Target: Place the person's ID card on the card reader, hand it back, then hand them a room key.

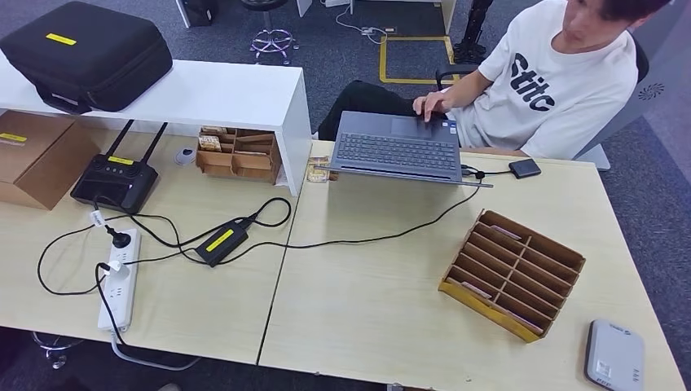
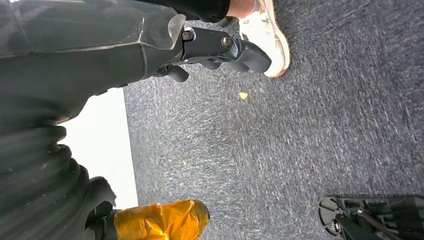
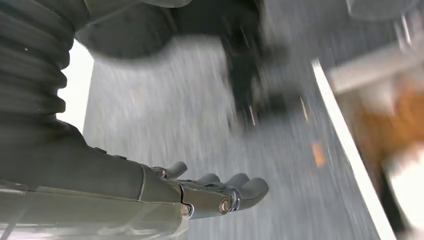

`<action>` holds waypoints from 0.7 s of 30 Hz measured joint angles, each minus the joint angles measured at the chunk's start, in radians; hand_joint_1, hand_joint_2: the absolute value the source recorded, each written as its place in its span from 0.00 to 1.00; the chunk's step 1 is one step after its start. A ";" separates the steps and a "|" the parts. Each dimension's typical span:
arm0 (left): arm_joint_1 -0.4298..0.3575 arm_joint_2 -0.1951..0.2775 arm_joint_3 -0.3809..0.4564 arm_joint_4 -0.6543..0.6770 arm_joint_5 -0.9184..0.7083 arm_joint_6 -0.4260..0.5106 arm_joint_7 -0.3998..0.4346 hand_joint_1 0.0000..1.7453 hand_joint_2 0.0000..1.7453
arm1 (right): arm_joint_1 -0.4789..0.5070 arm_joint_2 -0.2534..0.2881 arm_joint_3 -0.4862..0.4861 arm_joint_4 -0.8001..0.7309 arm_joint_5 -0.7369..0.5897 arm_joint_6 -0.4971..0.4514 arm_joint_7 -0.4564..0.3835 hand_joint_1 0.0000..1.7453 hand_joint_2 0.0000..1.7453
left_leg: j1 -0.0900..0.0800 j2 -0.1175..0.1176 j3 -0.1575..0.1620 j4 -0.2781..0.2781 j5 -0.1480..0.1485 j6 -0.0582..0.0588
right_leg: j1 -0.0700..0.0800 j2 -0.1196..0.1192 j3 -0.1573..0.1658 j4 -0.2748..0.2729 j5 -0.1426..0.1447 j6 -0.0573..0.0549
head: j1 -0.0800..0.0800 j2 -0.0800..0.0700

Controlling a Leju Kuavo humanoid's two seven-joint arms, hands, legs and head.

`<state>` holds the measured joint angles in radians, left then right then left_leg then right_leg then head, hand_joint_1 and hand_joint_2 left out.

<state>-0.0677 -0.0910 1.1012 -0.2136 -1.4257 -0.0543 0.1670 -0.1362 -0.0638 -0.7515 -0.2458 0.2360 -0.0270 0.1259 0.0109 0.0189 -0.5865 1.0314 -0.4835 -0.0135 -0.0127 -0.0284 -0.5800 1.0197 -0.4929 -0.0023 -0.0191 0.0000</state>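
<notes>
Nearest, the grey card reader [image 1: 614, 355] lies flat at the near right corner of the pale wooden bench [image 1: 367, 309], with nothing on it. Just beyond it stands a tilted cardboard sorter [image 1: 513, 273] of narrow slots, a few of them holding thin cards, too small to tell apart. To the left, a white power strip [image 1: 119, 278] lies on the bench with black cables running to a black adapter [image 1: 221, 241] and a router [image 1: 115, 180]. Farther back, an open laptop [image 1: 398, 147] sits at the far edge, and a person [image 1: 562, 73] in a white T-shirt rests a hand on it. A black case [image 1: 85, 53] lies on a white shelf [image 1: 220, 94] at the far left.

Both arms hang over grey carpet. The left robot hand [image 2: 220, 47] holds nothing, its fingers loosely bent and apart. The right robot hand [image 3: 220, 192] is likewise empty, fingers slightly curled and apart, though that view is blurred.
</notes>
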 joint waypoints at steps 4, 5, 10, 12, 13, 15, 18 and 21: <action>0.001 0.003 0.000 0.000 0.015 0.006 0.003 0.00 1.00 | -0.017 0.004 0.080 0.001 0.088 -0.166 -0.004 0.00 1.00 | 0.000 0.000 0.000 0.000 0.000 0.000 | 0.000 0.000 0.000 0.000 0.000 0.000 | 0.000 0.000; 0.001 0.007 0.000 0.000 0.017 0.000 0.003 0.00 1.00 | -0.021 0.008 0.107 0.003 0.126 -0.103 0.012 0.00 1.00 | 0.001 0.000 0.000 0.000 0.000 0.000 | 0.001 0.001 0.000 0.000 0.000 0.000 | 0.001 0.000; 0.001 0.045 0.001 0.000 0.033 -0.032 0.002 0.00 1.00 | -0.047 0.051 0.272 0.012 0.286 0.174 0.040 0.00 1.00 | 0.001 0.001 0.001 0.000 0.000 -0.001 | 0.001 0.001 0.000 0.001 0.000 -0.001 | -0.001 0.000; 0.002 0.054 0.005 0.000 0.047 -0.032 0.007 0.00 1.00 | -0.060 0.068 0.314 0.011 0.314 0.047 0.042 0.00 1.00 | 0.001 0.000 0.001 -0.001 0.001 -0.002 | 0.001 0.000 -0.001 0.003 -0.001 -0.001 | -0.001 0.000; 0.003 0.057 0.008 0.000 0.053 -0.030 0.010 0.00 1.00 | -0.067 0.073 0.330 0.011 0.323 -0.033 0.042 0.00 1.00 | 0.001 0.000 0.001 -0.001 0.001 -0.002 | 0.001 0.000 -0.001 0.003 -0.001 -0.001 | 0.000 0.000; 0.005 0.059 0.014 0.000 0.057 -0.028 0.014 0.00 1.00 | -0.081 0.079 0.359 0.010 0.335 -0.119 0.048 0.00 1.00 | 0.001 0.000 0.001 -0.001 0.001 -0.002 | 0.001 0.001 0.000 0.003 -0.001 -0.001 | 0.001 0.000; 0.004 0.063 0.018 0.000 0.048 -0.030 0.016 0.00 1.00 | -0.090 0.085 0.401 0.010 0.358 0.053 0.054 0.00 1.00 | 0.001 0.001 0.001 -0.001 0.001 -0.002 | 0.001 0.002 0.000 0.001 0.000 -0.002 | 0.001 0.000; 0.004 0.072 0.018 0.000 0.040 -0.033 0.015 0.00 1.00 | -0.078 0.097 0.439 0.012 0.367 0.204 0.047 0.00 1.00 | 0.000 0.000 0.001 0.000 0.001 -0.002 | 0.001 0.000 0.000 0.001 0.000 -0.002 | 0.000 0.000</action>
<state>-0.0639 -0.0187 1.1197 -0.2136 -1.3856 -0.0875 0.1818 -0.2144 0.0337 -0.3122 -0.2339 0.6033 0.1773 0.1734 0.0114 0.0190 -0.5860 1.0311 -0.4828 -0.0151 -0.0121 -0.0279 -0.5804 1.0212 -0.4930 -0.0041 -0.0192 0.0000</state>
